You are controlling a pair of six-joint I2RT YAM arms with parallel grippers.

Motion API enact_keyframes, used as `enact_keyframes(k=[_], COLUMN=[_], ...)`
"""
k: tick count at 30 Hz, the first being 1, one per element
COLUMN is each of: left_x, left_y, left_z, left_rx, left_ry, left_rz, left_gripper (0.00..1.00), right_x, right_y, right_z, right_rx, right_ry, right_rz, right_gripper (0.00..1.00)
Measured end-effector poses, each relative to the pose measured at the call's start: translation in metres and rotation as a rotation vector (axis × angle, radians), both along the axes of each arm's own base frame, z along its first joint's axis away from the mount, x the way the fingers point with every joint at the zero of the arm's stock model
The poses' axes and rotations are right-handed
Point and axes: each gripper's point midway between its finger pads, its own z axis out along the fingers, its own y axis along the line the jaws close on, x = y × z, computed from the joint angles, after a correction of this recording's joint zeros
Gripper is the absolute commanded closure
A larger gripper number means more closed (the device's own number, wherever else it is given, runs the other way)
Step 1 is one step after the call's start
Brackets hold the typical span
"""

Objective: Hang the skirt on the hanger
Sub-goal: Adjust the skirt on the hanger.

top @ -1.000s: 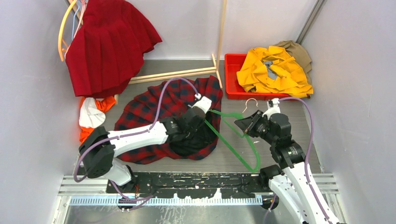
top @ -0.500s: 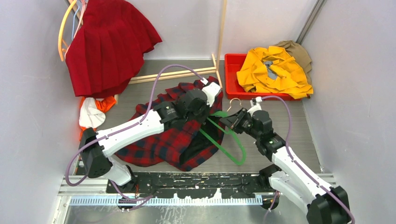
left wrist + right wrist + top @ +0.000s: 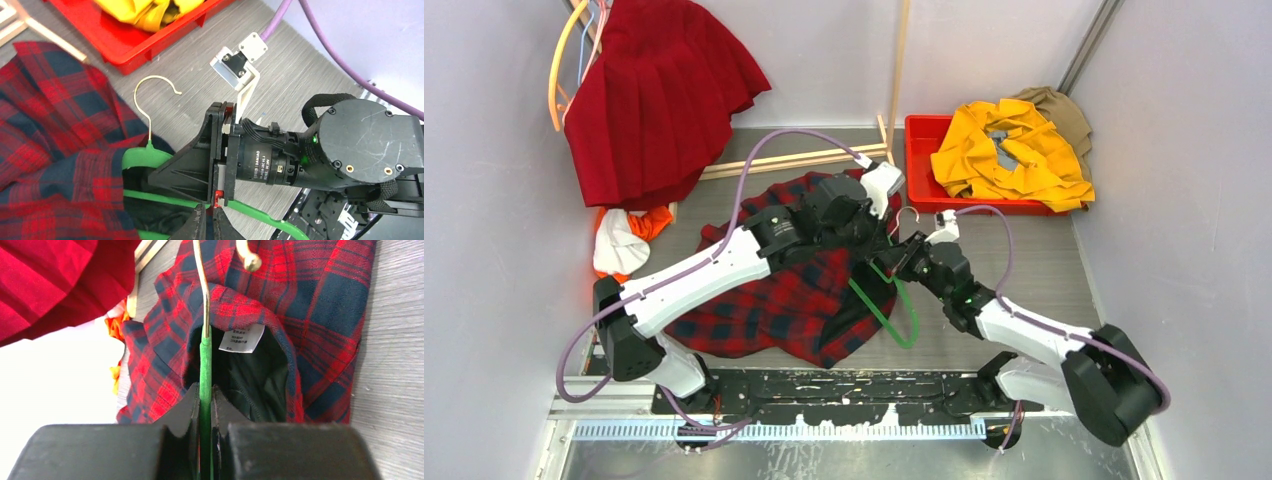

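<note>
The bright red pleated skirt (image 3: 649, 100) hangs at the back left, and a corner of it shows in the right wrist view (image 3: 45, 275). A thin cream-orange hanger (image 3: 554, 75) arcs beside it. Both grippers are far from them, meeting over a red-and-black plaid shirt (image 3: 764, 300) in mid table. My right gripper (image 3: 906, 255) is shut on the neck of a green hanger (image 3: 205, 360), one end of which sits inside the shirt's opening. My left gripper (image 3: 210, 225) has its jaws almost together, at the shirt's dark lining.
A red bin (image 3: 919, 170) with a yellow garment (image 3: 1009, 150) stands at the back right. A wooden rack frame (image 3: 794, 160) runs along the back. A white-and-orange cloth (image 3: 619, 245) lies at the left wall. Grey walls close in on both sides.
The left arm has moved up and to the right. The right gripper has carried the green hanger left, up to the shirt's opening, so the two grippers now meet.
</note>
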Motion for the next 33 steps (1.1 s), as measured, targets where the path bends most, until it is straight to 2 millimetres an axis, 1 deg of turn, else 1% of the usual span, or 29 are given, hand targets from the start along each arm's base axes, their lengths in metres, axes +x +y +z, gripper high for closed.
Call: enact_keyframes(k=[2, 4, 7, 9, 11, 13, 15, 18, 19, 21, 22, 23, 24, 27, 29, 33], left_x=[0.002, 0.006, 0.014, 0.012, 0.007, 0.004, 0.002, 0.006, 0.010, 0.016, 0.020, 0.023, 0.025, 0.030, 0.033, 0.045], left_y=[0.010, 0.021, 0.040, 0.056, 0.076, 0.087, 0.090, 0.082, 0.077, 0.072, 0.070, 0.068, 0.066, 0.067, 0.071, 0.073], left_z=[-0.007, -0.016, -0.041, -0.069, -0.105, -0.131, -0.150, -0.160, -0.160, -0.159, -0.158, -0.158, -0.159, -0.167, -0.172, -0.170], left_rx=[0.041, 0.089, 0.159, 0.211, 0.290, 0.344, 0.370, 0.351, 0.331, 0.303, 0.287, 0.271, 0.256, 0.234, 0.236, 0.224], left_ry=[0.011, 0.017, 0.026, 0.045, 0.077, 0.099, 0.115, 0.114, 0.103, 0.081, 0.066, 0.054, 0.042, 0.021, 0.008, -0.035], left_rz=[0.028, 0.064, 0.128, 0.163, 0.195, 0.207, 0.211, 0.217, 0.221, 0.233, 0.241, 0.248, 0.256, 0.282, 0.310, 0.371], left_gripper=[0.84, 0.74, 0.57, 0.53, 0.51, 0.50, 0.49, 0.45, 0.44, 0.39, 0.36, 0.29, 0.26, 0.25, 0.25, 0.26], right_x=[0.003, 0.004, 0.004, 0.002, 0.001, 0.001, 0.001, 0.002, 0.002, 0.002, 0.002, 0.002, 0.002, 0.001, 0.001, -0.001], right_y=[0.007, 0.012, 0.013, 0.012, 0.009, 0.006, 0.004, 0.005, 0.005, 0.005, 0.005, 0.005, 0.005, 0.004, 0.004, 0.003], right_z=[-0.009, -0.012, -0.011, -0.009, -0.006, -0.003, 0.000, 0.003, 0.003, 0.004, 0.004, 0.004, 0.004, 0.010, 0.015, 0.022], right_rx=[-0.021, -0.026, -0.027, -0.032, -0.030, -0.031, -0.027, -0.022, -0.021, -0.019, -0.019, -0.020, -0.019, -0.009, 0.001, 0.011], right_ry=[-0.013, -0.030, -0.062, -0.086, -0.108, -0.129, -0.145, -0.154, -0.156, -0.157, -0.157, -0.157, -0.158, -0.170, -0.182, -0.199], right_rz=[0.000, 0.001, -0.006, -0.010, -0.016, -0.024, -0.029, -0.030, -0.031, -0.030, -0.030, -0.030, -0.030, -0.030, -0.031, -0.029], right_gripper=[0.99, 0.99, 0.99, 0.99, 0.99, 0.99, 0.99, 0.99, 0.99, 0.99, 0.99, 0.99, 0.99, 0.99, 0.99, 0.99])
